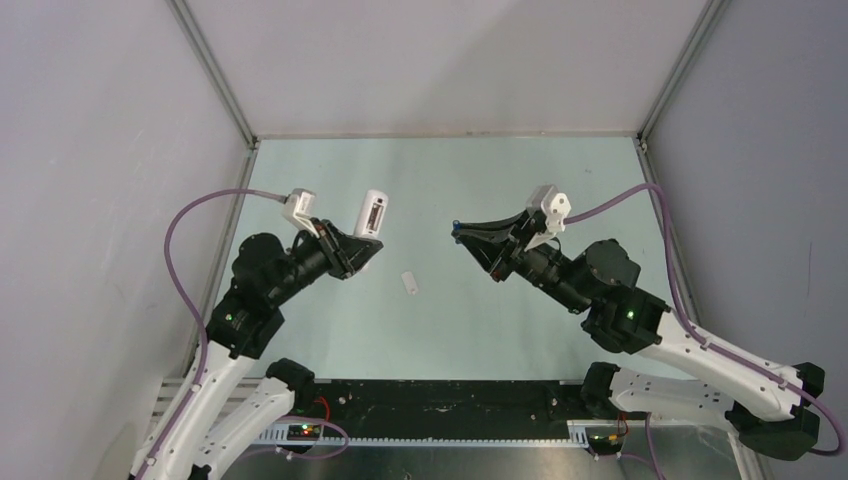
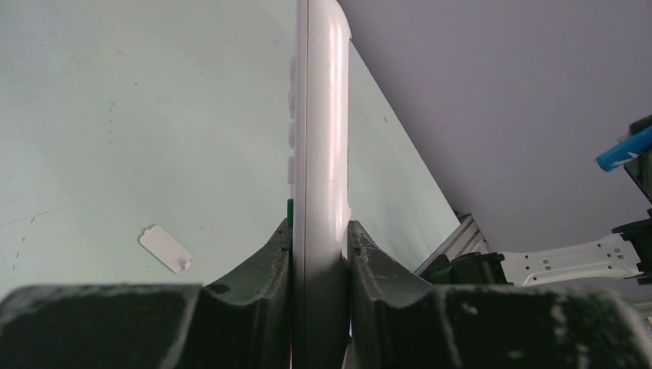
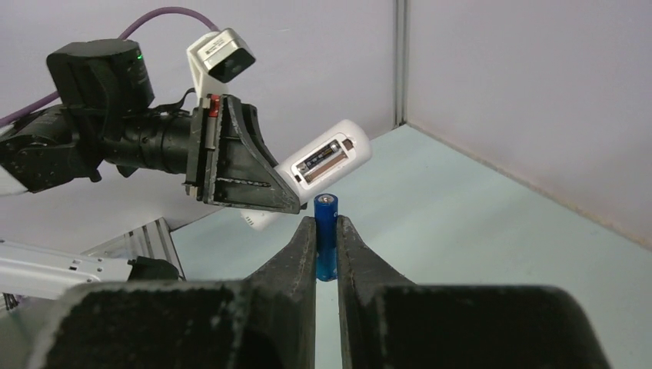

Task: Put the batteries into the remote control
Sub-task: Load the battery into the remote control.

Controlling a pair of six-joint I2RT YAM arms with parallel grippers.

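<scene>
While the left gripper (image 2: 321, 254) clamps the remote (image 2: 323, 115) aloft, open bay (image 3: 323, 159) facing across, and the right gripper (image 3: 326, 231) pinches the blue battery (image 3: 326, 207) upright, apart from it, best tilt the cell along the bay, match polarity, seat spring-end first.

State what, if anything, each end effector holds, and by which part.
Left end effector: the remote control, by its body. Right end effector: the blue battery, by its lower part.
</scene>
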